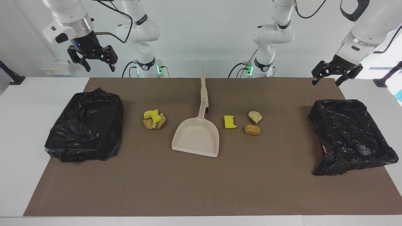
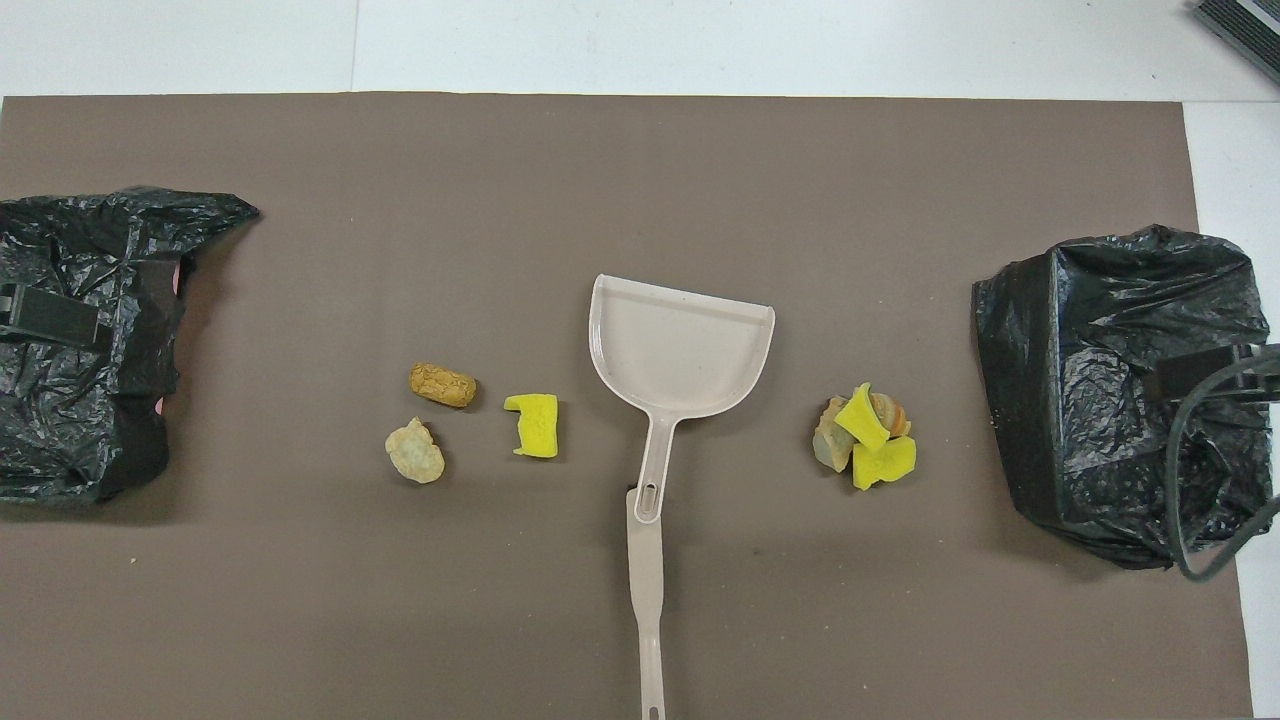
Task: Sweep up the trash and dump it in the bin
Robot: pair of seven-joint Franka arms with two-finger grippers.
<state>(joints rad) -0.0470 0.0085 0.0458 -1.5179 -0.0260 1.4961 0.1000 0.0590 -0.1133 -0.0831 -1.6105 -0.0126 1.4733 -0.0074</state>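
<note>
Claws, left [image 1: 325, 78] and right [image 1: 98, 64], gape apart, visible whole only facing; overhead shows dustpan [image 2: 680, 350] clearly.

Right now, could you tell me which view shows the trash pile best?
The overhead view: the pile shows two yellow chunks lying on tan lumps. The facing view shows the same pile lower and more bunched together.

1. The dustpan [image 1: 196, 136] lies mid-mat [image 1: 201, 188], its handle pointing toward the robots
2. One pile of trash [image 1: 154, 119] sits beside the pan, toward the right arm's end
3. Three separate scraps [image 1: 230, 122] lie beside it toward the left arm's end
4. A bagged bin [image 1: 84, 125] stands at the right arm's end, another bin [image 1: 350, 135] at the left arm's end
</note>
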